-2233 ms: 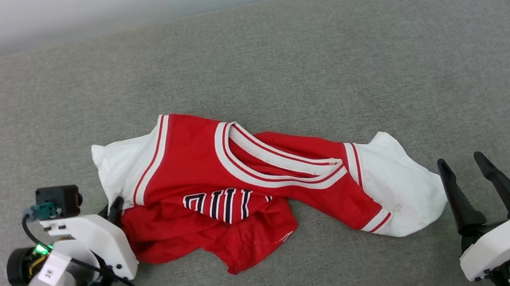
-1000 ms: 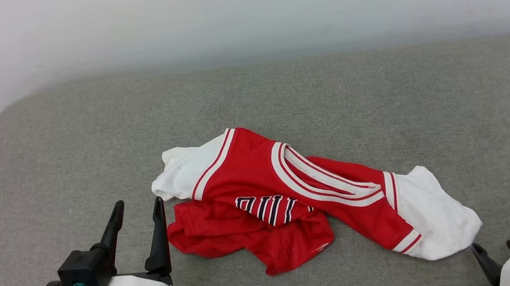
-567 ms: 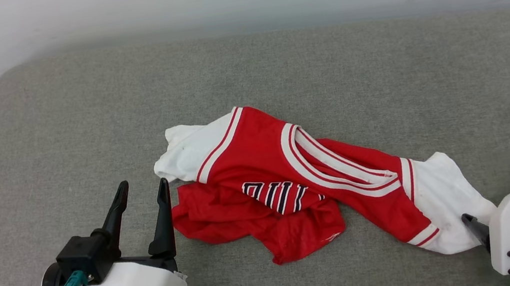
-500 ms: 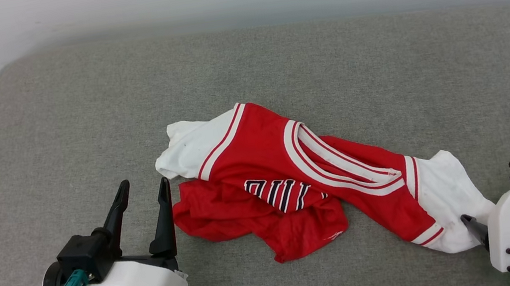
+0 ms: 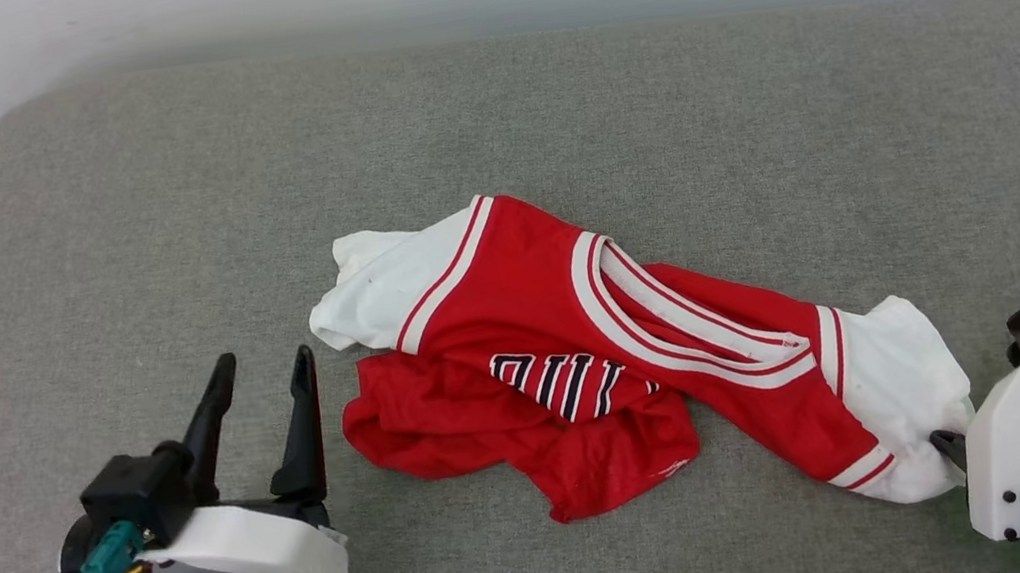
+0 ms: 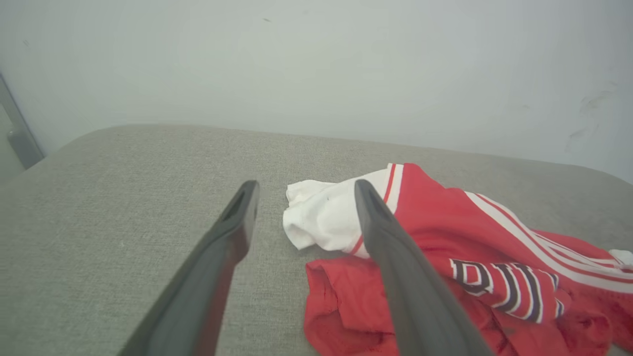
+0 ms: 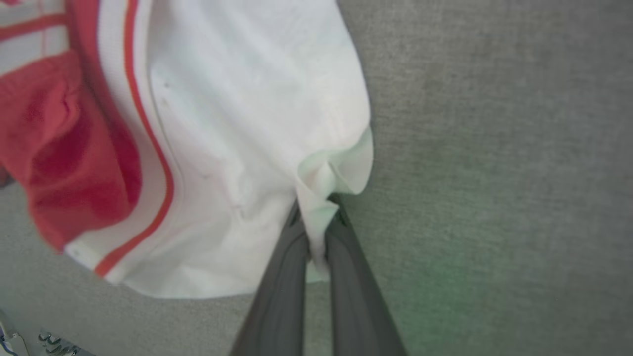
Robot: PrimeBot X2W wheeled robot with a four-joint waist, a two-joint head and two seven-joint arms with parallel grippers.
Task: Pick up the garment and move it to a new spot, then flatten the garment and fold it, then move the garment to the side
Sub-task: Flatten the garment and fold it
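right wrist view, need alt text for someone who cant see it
The right gripper is shut on a bunched fold of the garment, at the edge of its white sleeve. Red-striped trim and red cloth lie to the view's left, the grey padded surface to the right.

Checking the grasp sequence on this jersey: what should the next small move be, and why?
Probably ease the left gripper forward and rightward onto the far white sleeve and close. The right gripper is shut on a fold of the near white sleeve, while the left stands open beside the garment, gripping nothing; two holds should lift the crumpled cloth more evenly.
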